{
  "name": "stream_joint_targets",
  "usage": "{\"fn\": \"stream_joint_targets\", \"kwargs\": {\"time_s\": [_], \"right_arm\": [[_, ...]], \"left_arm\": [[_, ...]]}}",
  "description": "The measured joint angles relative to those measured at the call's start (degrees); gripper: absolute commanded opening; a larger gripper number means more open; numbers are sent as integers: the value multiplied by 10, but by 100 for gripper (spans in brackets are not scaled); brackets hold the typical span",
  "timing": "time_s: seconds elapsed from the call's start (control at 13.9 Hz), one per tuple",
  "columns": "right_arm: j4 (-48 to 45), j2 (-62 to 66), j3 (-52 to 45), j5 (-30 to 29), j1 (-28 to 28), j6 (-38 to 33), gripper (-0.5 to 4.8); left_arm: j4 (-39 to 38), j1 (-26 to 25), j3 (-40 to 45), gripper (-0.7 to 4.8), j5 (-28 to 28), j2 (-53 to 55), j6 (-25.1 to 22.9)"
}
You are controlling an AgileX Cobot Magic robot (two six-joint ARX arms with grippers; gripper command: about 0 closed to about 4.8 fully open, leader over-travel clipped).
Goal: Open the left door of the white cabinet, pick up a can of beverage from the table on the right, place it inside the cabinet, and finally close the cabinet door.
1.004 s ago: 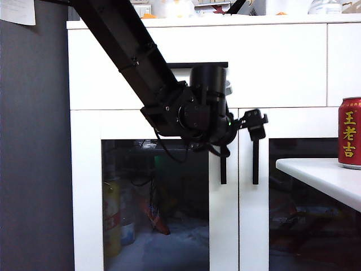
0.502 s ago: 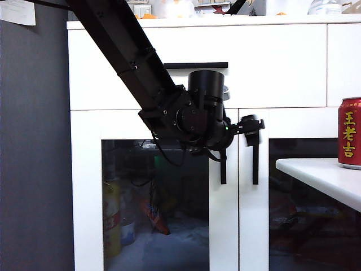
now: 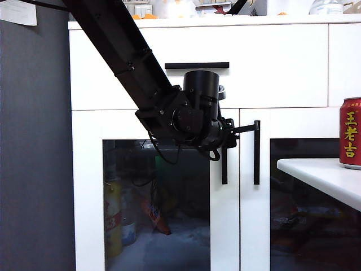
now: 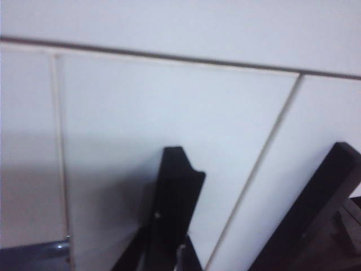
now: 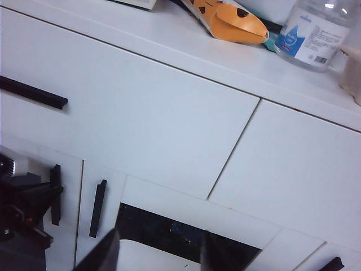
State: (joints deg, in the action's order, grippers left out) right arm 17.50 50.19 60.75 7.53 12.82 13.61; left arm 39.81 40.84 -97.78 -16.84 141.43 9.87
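The left arm (image 3: 121, 48) slants down from the upper left corner of the exterior view across the white cabinet (image 3: 271, 68), its wrist bent level toward the seam between the 2 glass doors. The left gripper (image 3: 230, 134) sits at the top of the left door (image 3: 158, 192), its fingers clenched on the upper end of that door's vertical black handle (image 3: 224, 166); 1 finger (image 4: 172, 214) shows dark against the white frame in the left wrist view. The door lies flush with the cabinet front. The right gripper (image 5: 158, 251) hangs well back from the cabinet, its 2 fingers parted and holding nothing. The can of beverage (image 3: 350, 133) stands upright near the far edge of the table (image 3: 327, 180).
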Motion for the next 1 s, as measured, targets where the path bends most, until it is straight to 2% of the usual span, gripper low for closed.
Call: {"fn": "stream_joint_targets", "kwargs": {"time_s": [0.65, 1.0], "right_arm": [[-48, 14, 0, -16, 0, -1, 189], [-89, 57, 0, -59, 0, -53, 189]], "left_arm": [[-1, 0, 0, -5, 3, 0, 0], [-1, 0, 0, -5, 4, 0, 0]]}}
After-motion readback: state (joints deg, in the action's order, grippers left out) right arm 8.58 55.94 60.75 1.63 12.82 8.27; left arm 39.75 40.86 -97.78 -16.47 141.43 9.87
